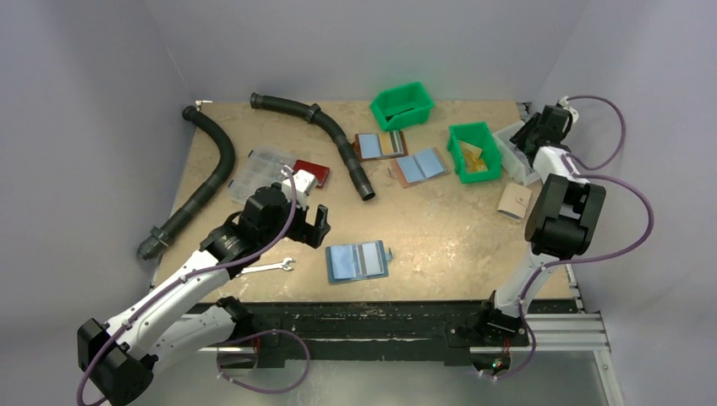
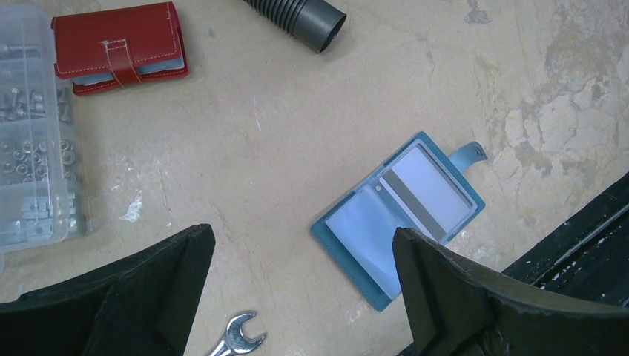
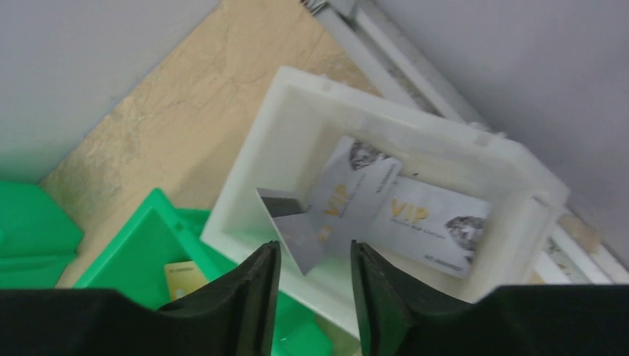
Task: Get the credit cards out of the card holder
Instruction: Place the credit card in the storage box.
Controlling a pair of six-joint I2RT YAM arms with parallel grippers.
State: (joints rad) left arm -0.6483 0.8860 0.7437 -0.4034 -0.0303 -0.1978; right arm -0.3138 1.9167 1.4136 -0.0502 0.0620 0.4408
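The card holder (image 1: 358,260) lies open near the table's front edge, teal-blue outside with light-blue pockets. In the left wrist view the card holder (image 2: 386,222) has a card with a grey stripe (image 2: 429,191) in its right pocket. My left gripper (image 1: 309,225) is open and empty, just left of the holder; in its own view the left gripper (image 2: 300,233) hangs above bare table. My right gripper (image 1: 541,128) is open over the white bin (image 3: 259,185). In its own view the right gripper (image 3: 313,252) has a tilted silver VIP card (image 3: 337,211) beyond its fingertips, and another VIP card (image 3: 430,226) lies flat in the bin.
Two brown-backed holders (image 1: 380,145) (image 1: 420,167) lie open mid-table. Two green bins (image 1: 402,105) (image 1: 473,152) stand at the back; the right one holds a gold card (image 3: 182,278). A red wallet (image 2: 119,46), a clear screw box (image 2: 33,126), black hoses (image 1: 338,139) and a wrench (image 1: 270,267) lie on the left.
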